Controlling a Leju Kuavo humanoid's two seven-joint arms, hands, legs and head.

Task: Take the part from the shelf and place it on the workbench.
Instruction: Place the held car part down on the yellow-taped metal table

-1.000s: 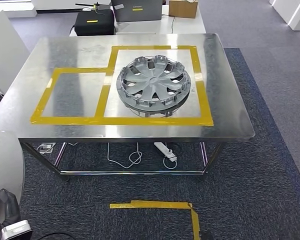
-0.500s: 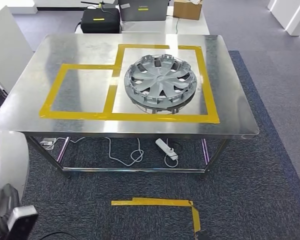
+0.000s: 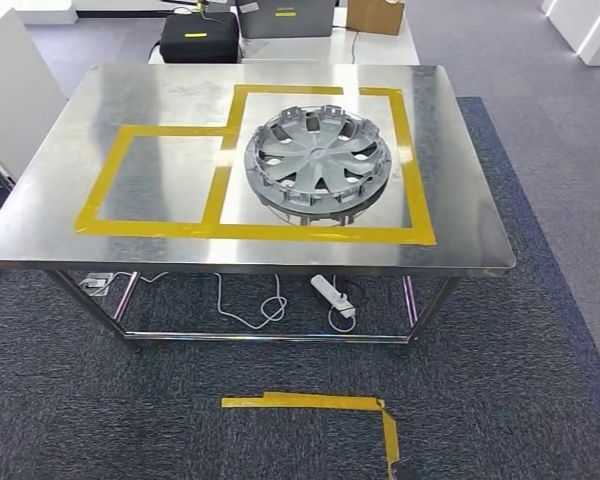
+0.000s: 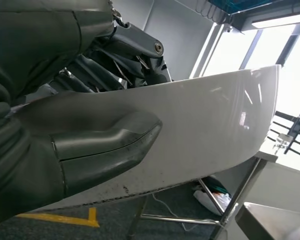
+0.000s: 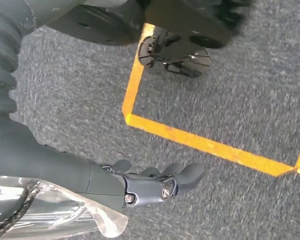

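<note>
Head view: steel workbench (image 3: 70, 215) straight ahead, marked with yellow tape (image 3: 229, 231) in two joined rectangles. A grey hubcap (image 3: 317, 165) lies flat inside the larger, right-hand rectangle; the smaller rectangle to its left is bare metal. Under the bench, a white power strip (image 3: 332, 297) and loose cable on dark carpet. More yellow tape forms a corner on the floor nearer the robot. Left wrist view: left hand (image 4: 84, 115) grips a white curved panel (image 4: 216, 125), thick thumb laid across its face, dark fingers behind its upper edge; a corner of the steel bench shows close beyond it. Right wrist view: right hand (image 5: 156, 182) hangs over carpet and a yellow floor line, fingers stretched out and lying close together, holding nothing.
</note>
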